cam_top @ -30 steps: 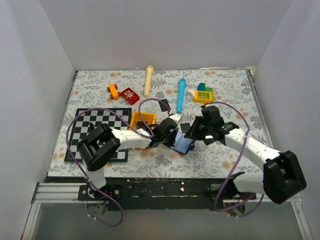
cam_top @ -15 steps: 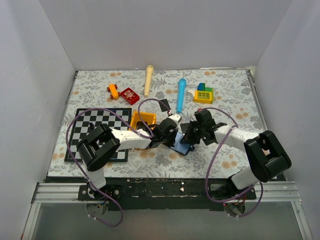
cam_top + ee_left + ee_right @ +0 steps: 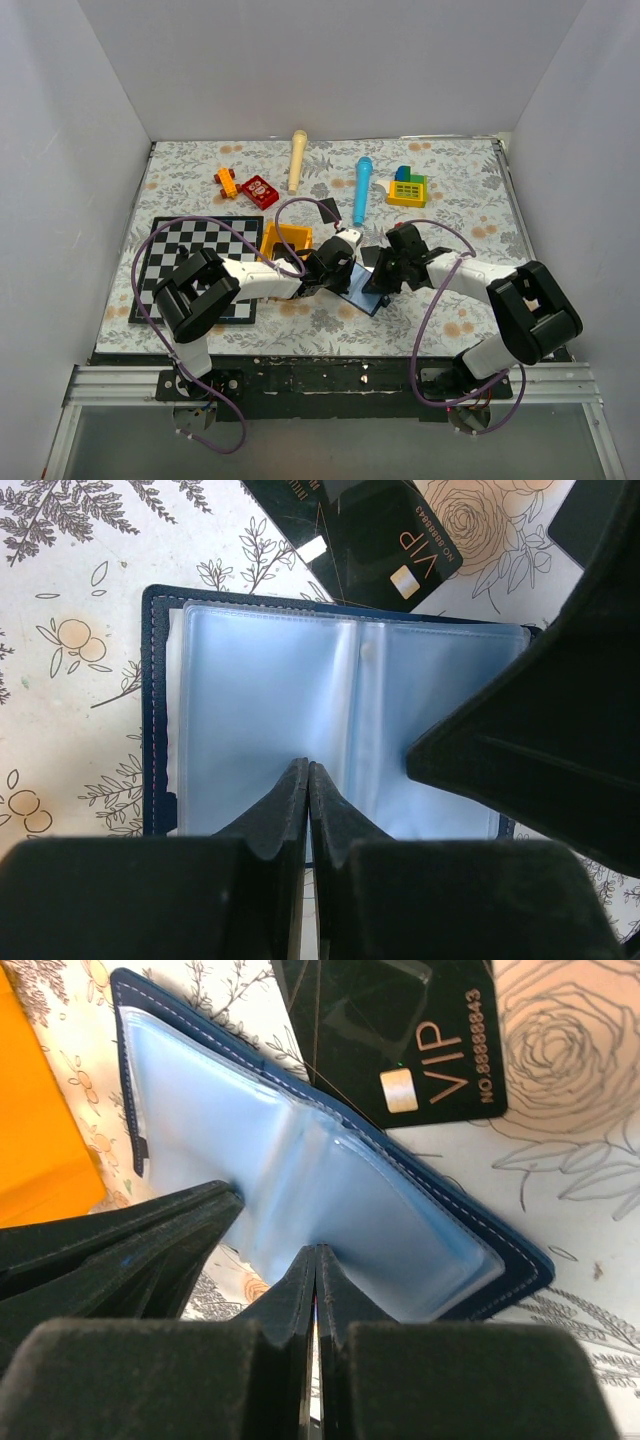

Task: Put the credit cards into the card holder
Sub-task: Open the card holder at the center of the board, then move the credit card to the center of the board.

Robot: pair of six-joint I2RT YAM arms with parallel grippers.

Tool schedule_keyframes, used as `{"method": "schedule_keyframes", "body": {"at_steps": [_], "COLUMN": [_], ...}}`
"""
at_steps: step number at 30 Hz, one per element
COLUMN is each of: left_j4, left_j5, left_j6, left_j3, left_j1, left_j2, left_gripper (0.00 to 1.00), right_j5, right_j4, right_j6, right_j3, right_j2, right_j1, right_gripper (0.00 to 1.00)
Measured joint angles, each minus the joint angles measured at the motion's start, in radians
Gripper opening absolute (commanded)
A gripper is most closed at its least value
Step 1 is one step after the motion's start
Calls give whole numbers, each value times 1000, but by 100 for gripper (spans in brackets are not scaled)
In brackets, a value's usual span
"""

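Both were clenched: left gripper (image 3: 308, 772), right gripper (image 3: 316, 1256).
Tips sat on open navy folding card holder (image 3: 262, 695), frame centre; glossy black VIP credit card (image 3: 385, 535) lay against its upper edge.

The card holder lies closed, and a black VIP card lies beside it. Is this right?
Not closed: the card holder lies open, light blue pockets up, as the left wrist view shows. The black VIP card does lie beside it.
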Motion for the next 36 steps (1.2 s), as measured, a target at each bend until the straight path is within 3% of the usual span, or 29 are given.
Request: {"method": "schedule_keyframes", "body": {"at_steps": [19,28,36], "left_j4": [-16,-90,-109], "left_j5": [1,11,19], "left_j6": [5,31,48], "left_j3": [8,106,129], "left_j1": [-1,-1,-1], "left_j2": [-2,-13,-29], "left_gripper": [0,0,3], "right_j5": [96,129,307], "right_j4": [-192,-221,-344], "right_j6": [-51,-93,-69], "right_j3": [21,25,72], "right_j2": [-81,-264,-394], "right_j1": [18,17,-9], "right_gripper": [5,8,11]}}
